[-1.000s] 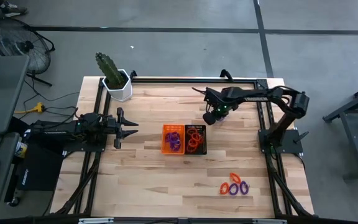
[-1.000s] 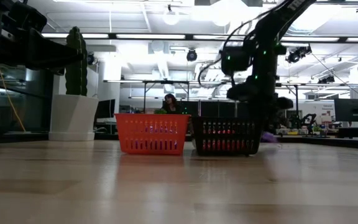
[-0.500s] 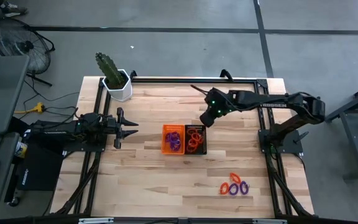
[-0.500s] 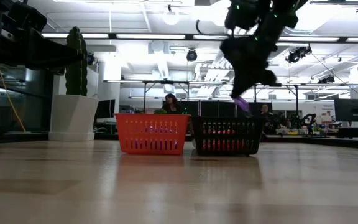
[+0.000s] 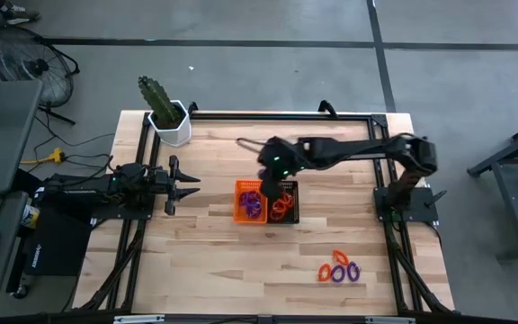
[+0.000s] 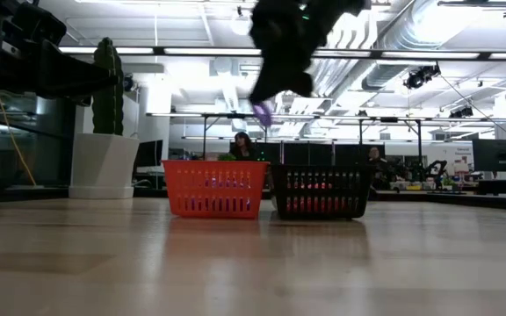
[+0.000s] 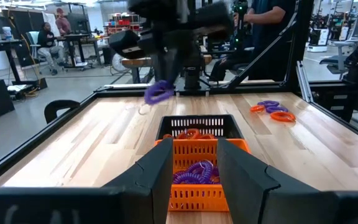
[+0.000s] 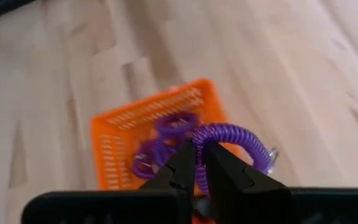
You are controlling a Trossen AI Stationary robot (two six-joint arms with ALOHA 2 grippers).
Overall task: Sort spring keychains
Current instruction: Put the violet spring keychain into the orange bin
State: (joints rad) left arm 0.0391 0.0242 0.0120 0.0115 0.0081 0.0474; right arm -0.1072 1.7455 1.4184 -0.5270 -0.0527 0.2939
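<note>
The right gripper (image 8: 199, 163) is pinched shut on a purple keychain (image 8: 232, 142), gripping one side of the coil so the loop hangs free ahead of the fingers. In the high view this gripper (image 5: 265, 174) sits just above centre of the frame, at the upper edge of the orange bin (image 5: 238, 208). That bin already holds purple coils, so this looks like the carry just before the drop. The black bin (image 5: 292, 209) touches it on the right and holds orange coils, so the colours appear to go to the bin of the other colour. The four keychains (image 5: 339, 270) not yet sorted, orange and purple, lie together at the lower right of the high view, well apart from the bins. The left gripper (image 5: 188, 185) waits at mid-left, fingers parted and empty, pointing at the bins. The high view gives the layout but hardly shows the carried coil. The low view shows it dangling clear above the bins' rims in the upper middle of the frame, though it cannot tell how far over the orange bin it is. The right wrist view shows the grip itself and the purple pile below. The left wrist view shows both bins' contents from the side, with the coil held beyond the black bin.
</note>
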